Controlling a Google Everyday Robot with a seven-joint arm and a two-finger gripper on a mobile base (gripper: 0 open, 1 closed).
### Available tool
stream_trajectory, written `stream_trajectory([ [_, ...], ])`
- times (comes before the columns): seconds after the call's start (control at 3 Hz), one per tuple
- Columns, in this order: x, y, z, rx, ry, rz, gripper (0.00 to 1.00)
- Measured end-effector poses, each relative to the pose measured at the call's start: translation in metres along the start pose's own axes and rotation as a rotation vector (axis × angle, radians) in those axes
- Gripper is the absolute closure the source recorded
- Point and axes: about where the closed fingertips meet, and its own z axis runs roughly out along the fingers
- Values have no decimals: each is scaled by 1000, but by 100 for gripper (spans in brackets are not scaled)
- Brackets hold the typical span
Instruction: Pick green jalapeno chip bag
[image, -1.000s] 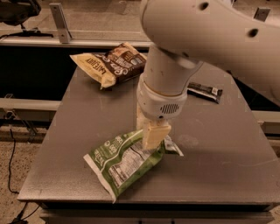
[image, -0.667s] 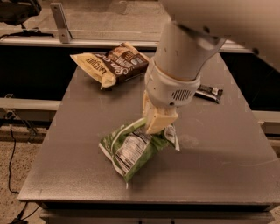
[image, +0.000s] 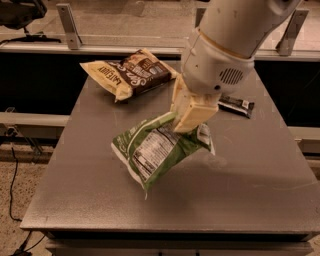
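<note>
The green jalapeno chip bag (image: 152, 152) hangs in the air above the middle of the grey table (image: 90, 200), tilted, with its white nutrition label facing me. My gripper (image: 187, 122) is shut on the bag's upper right edge and holds it clear of the tabletop. The large white arm (image: 230, 35) comes down from the top right and hides the part of the bag between the fingers.
A cream-and-brown chip bag (image: 130, 72) lies at the table's back left. A small dark candy bar (image: 236, 104) lies at the back right, partly behind my arm. A metal rail (image: 65, 20) runs behind the table.
My gripper has risen with the green bag in it. The bag, which lay on the table a second ago, now hangs off the surface and has swung to the right.
</note>
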Motion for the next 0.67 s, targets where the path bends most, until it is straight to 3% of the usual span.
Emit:
stream_trajectory([
  [0.33,-7,-4,-31,23,-60,1,100],
  [0.67,-10,-9,-29,48,-61,-1,100],
])
